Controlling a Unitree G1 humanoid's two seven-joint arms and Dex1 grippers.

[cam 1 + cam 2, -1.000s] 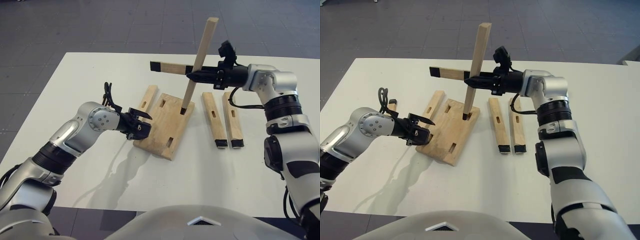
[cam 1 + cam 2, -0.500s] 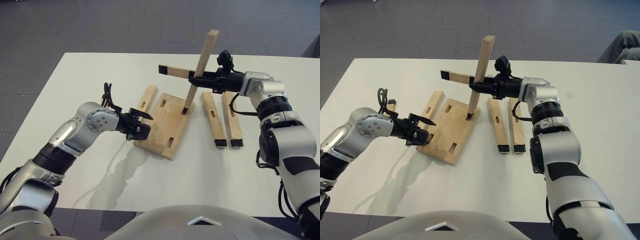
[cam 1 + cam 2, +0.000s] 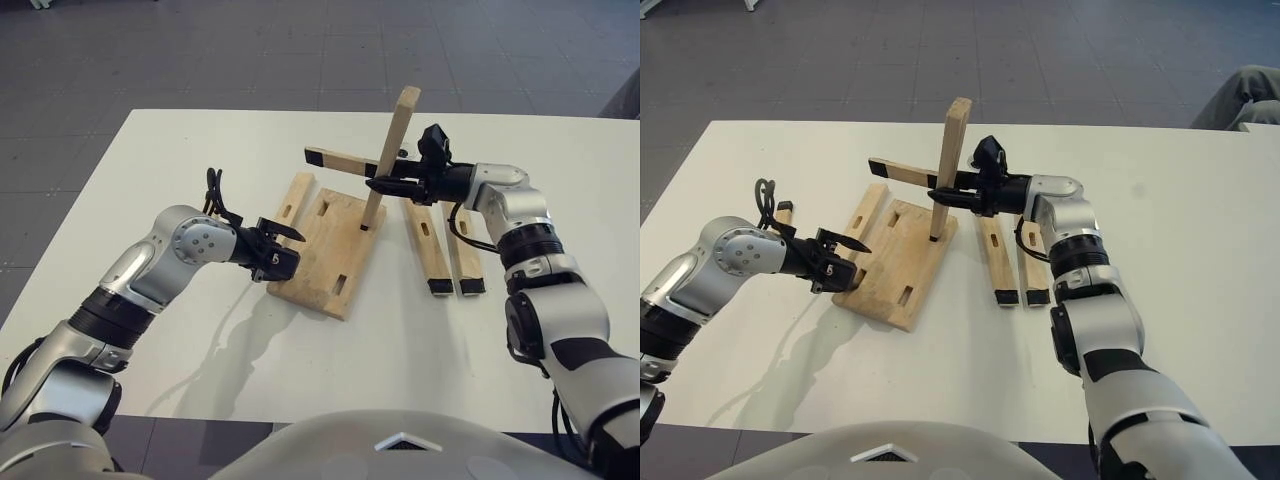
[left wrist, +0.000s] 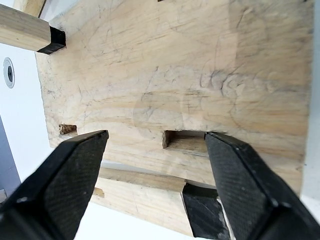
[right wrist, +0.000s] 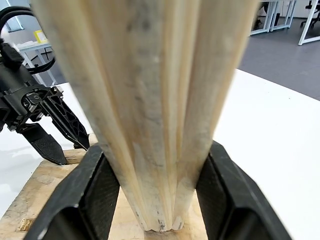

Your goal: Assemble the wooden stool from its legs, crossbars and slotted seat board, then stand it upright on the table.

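A white surface (image 3: 150, 160) stands on a grey tiled floor (image 3: 200, 50). Near its middle the board (image 3: 330, 255) lies flat and skewed, with slots showing in its top. A leg (image 3: 395, 140) stands nearly upright with its foot in the board's far right slot. The right jaws are closed on the lower half of its shaft, one on each side. The left jaws gape wide at the board's left edge and hold nothing; in the left wrist view a slot of the board shows between them. A bar (image 3: 340, 160) with a black end is held crosswise to the leg, clear of the table. A slotted piece (image 3: 297, 193) lies just beside the board's left side. A pair of slotted pieces (image 3: 424, 238) lie side by side to the board's right, black ends toward the near edge. The board sits well back from the near and left edges, with white surface between
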